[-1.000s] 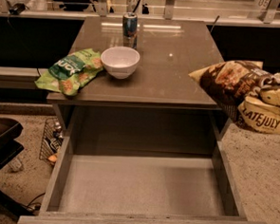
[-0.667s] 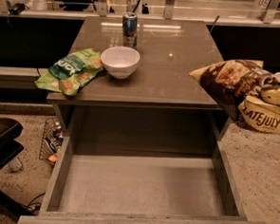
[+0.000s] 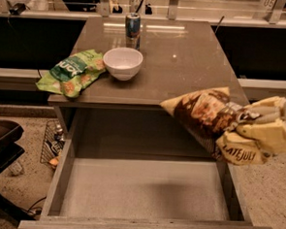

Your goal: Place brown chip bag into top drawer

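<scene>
Claw (image 3: 257, 118), pale smooth plastic, at the right edge, gripped the crinkly, glossy brown bag (image 3: 201, 112). Left of it: smooth, gleaming tabletop (image 3: 195, 56), glossy white bowl (image 3: 122, 62), shiny metal can (image 3: 133, 25). Below-left, the drawer (image 3: 143, 192) looked matt, wood-grained.

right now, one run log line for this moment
gripper: right edge, shut on crinkled tan-and-brown chip bag | bag: aloft by drawer's right side | grey wood-look top drawer: open, bag not in

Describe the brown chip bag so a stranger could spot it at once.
Find the grey table with its drawer pulled open. Above the drawer's right side, the gripper holds the brown chip bag in the air. Unlike the green bag on the table's left edge, it is tan and dark brown.
</scene>
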Action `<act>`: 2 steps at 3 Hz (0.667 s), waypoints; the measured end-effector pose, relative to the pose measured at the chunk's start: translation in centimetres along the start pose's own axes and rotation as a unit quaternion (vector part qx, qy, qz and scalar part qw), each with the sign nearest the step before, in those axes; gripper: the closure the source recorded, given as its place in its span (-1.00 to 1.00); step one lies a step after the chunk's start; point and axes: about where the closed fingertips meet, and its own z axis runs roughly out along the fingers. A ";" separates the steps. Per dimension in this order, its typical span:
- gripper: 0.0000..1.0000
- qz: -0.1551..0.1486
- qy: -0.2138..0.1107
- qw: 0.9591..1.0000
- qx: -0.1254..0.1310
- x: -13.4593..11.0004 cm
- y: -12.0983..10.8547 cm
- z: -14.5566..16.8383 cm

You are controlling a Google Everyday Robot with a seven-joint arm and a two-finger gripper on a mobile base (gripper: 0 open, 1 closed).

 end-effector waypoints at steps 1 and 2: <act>1.00 -0.022 -0.040 0.995 -0.091 1.6 3.2 5.1; 1.00 -0.029 -0.020 0.992 -0.125 3.9 4.9 9.3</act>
